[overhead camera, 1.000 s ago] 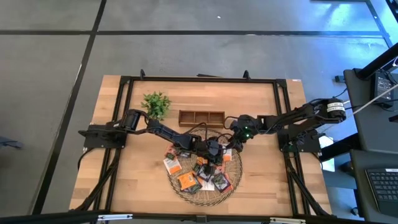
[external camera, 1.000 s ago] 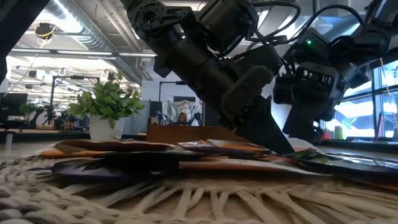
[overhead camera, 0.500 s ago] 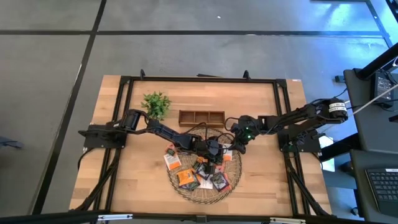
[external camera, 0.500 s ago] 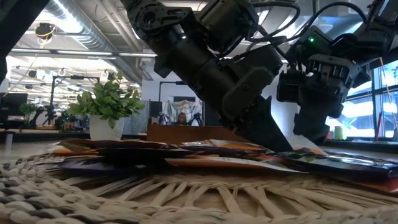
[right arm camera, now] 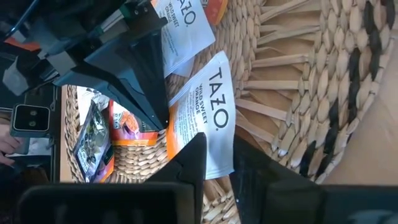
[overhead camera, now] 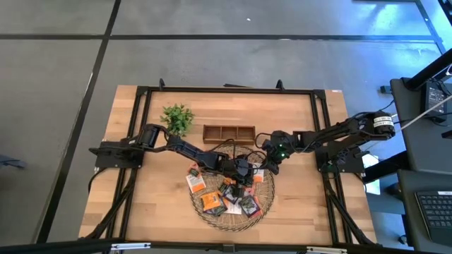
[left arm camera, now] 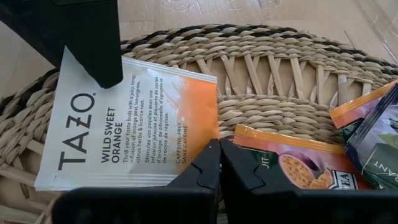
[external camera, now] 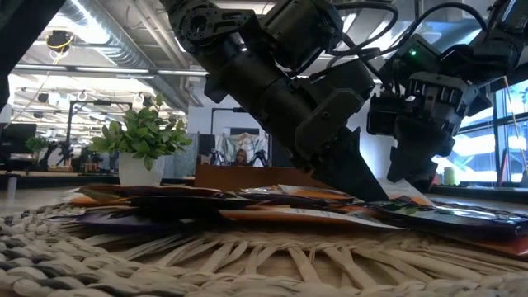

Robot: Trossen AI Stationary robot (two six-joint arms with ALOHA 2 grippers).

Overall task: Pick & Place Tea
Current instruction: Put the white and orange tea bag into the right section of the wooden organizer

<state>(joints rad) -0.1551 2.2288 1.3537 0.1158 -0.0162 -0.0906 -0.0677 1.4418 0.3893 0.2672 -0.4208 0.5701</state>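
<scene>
Woven tray (overhead camera: 263, 203) sits near the desk's (overhead camera: 141, 204) front edge, roughly centred. It holds the tea (overhead camera: 212, 203): a loose pile of flat sachets in orange, dark and white wrappers, mostly on the tray's left and middle, overlapping each other. One sachet (overhead camera: 195, 185) at the tray's left lies over the rim.

Wooden box (overhead camera: 229, 132) is behind the tray, toward the desk's back. Three compartments, can't tell what is in them. Plant (overhead camera: 177, 118) is just left of the box.

Left gripper (overhead camera: 243, 174) is over the tray's middle, tips down among the sachets. Jaws fully closed with the tips meeting (left wrist view shows nothing between them). Its fingertips (left arm camera: 214, 163) rest at the edge of a white-and-orange "Wild Sweet Orange" sachet (left arm camera: 124, 124) lying flat on the weave; a sachet with a fruit picture (left arm camera: 292, 165) lies just beside it.

Right gripper (overhead camera: 269, 166) is at the tray's back right rim, close to the left one. Jaws are narrowed around the edge of a white-and-orange sachet (right arm camera: 208, 121) lying on the weave, but whether they actually pinch it I can't tell. A second white sachet (right arm camera: 183, 28) lies beyond it, partly under the left arm's finger (right arm camera: 140, 68).
</scene>
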